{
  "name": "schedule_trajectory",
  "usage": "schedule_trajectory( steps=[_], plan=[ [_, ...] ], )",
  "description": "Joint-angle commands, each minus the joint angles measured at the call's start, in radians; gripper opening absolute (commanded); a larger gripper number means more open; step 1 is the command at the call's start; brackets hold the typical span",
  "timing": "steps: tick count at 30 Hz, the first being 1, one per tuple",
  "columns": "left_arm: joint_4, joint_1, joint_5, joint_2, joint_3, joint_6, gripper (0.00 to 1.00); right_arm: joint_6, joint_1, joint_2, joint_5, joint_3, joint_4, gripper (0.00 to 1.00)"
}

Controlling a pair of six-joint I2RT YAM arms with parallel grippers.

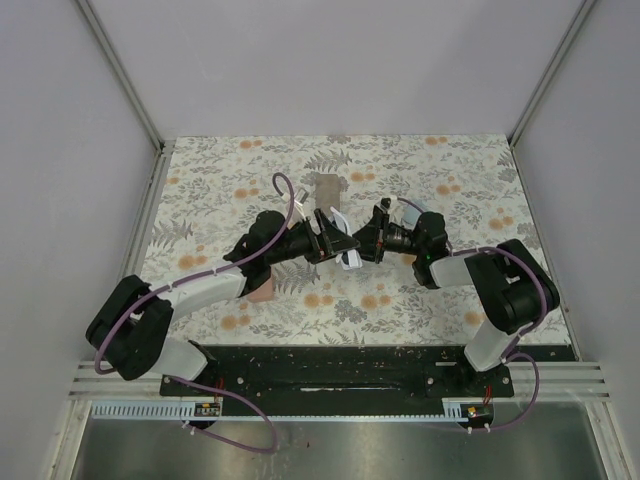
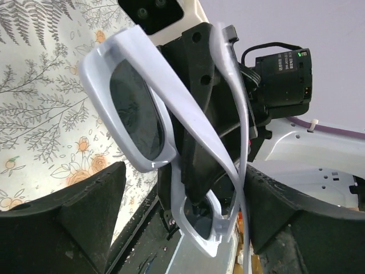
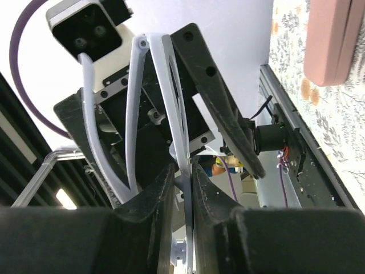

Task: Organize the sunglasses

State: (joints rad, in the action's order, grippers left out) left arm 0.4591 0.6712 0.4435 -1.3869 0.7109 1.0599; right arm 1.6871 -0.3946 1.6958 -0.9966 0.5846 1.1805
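The white-framed sunglasses (image 1: 346, 243) with dark lenses hang in the air between my two grippers over the middle of the table. My right gripper (image 1: 368, 240) is shut on the frame: in the right wrist view its pads (image 3: 183, 171) pinch the thin white rim (image 3: 132, 114). My left gripper (image 1: 328, 240) faces it from the left, open, and its fingers stand wide on either side of the glasses (image 2: 134, 108) in the left wrist view (image 2: 185, 182) without touching them. The black-framed pair is out of view.
A tan case (image 1: 325, 189) lies on the flowered cloth just beyond the grippers. A pink case (image 1: 262, 291) lies under my left forearm and also shows in the right wrist view (image 3: 331, 40). Grey walls close in the table on three sides.
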Motion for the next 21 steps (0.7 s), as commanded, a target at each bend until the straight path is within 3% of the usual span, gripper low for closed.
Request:
schedule_trajectory(
  steps=[1, 10, 13, 21],
  plan=[
    [0.113, 0.004, 0.028, -0.02, -0.014, 0.025, 0.81, 0.105, 0.0, -0.054, -0.019, 0.029, 0.361, 0.0],
    [0.133, -0.002, 0.03, -0.009, -0.014, 0.037, 0.75, -0.039, 0.01, -0.134, -0.033, 0.028, 0.122, 0.03],
    [0.06, -0.012, 0.041, 0.031, 0.016, 0.006, 0.85, -0.133, 0.023, -0.147, -0.033, 0.001, 0.015, 0.04],
    [-0.265, -0.071, -0.069, 0.201, 0.056, -0.124, 0.95, -0.352, 0.108, -0.189, -0.03, -0.017, -0.284, 0.04]
  ],
)
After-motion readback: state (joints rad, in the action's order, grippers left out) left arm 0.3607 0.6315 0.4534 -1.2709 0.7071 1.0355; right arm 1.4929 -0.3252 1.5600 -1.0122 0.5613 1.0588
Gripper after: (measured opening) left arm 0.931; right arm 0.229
